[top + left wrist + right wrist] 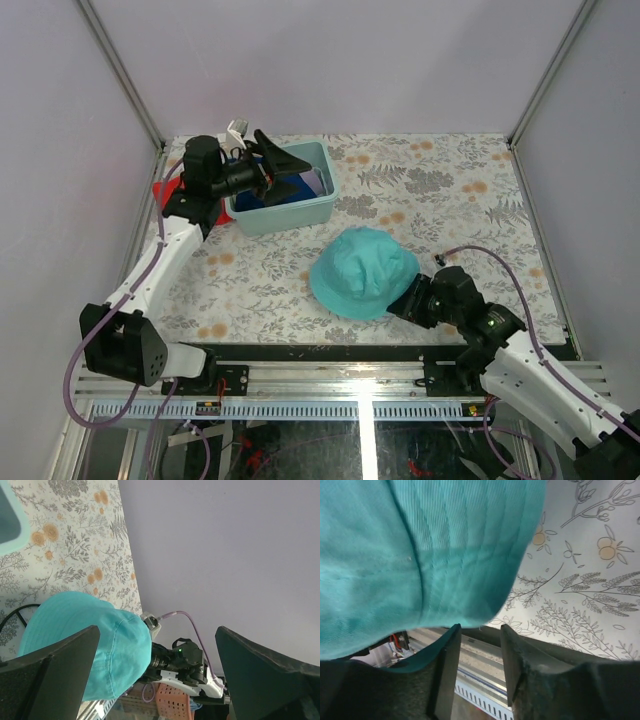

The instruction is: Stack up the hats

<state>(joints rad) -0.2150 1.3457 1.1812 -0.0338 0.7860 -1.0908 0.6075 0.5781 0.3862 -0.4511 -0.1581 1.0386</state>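
The right tool [480,630], at the near edge of the teal hat [362,272], is slightly parted, seemingly off its brim; the left tool [283,168], beyond the hat over the bin [285,215], is spread wide.

This was a robotics lab test cell, not a lived-in room. The counter [430,190] had a floral printed cover, but plain pale panels [330,60] closed it in on three sides. Bare aluminium posts [119,75] rose from the counter's far corners to hold the panels. A slotted aluminium rail [350,385] ran along the counter's near edge. Two white-and-black robot arms, the left arm [160,262] and the right arm [540,375], were bolted to it. Purple cables [497,258] looped from the arms above the counter. Loose wiring [260,458] hung in an open frame below the counter's near edge.
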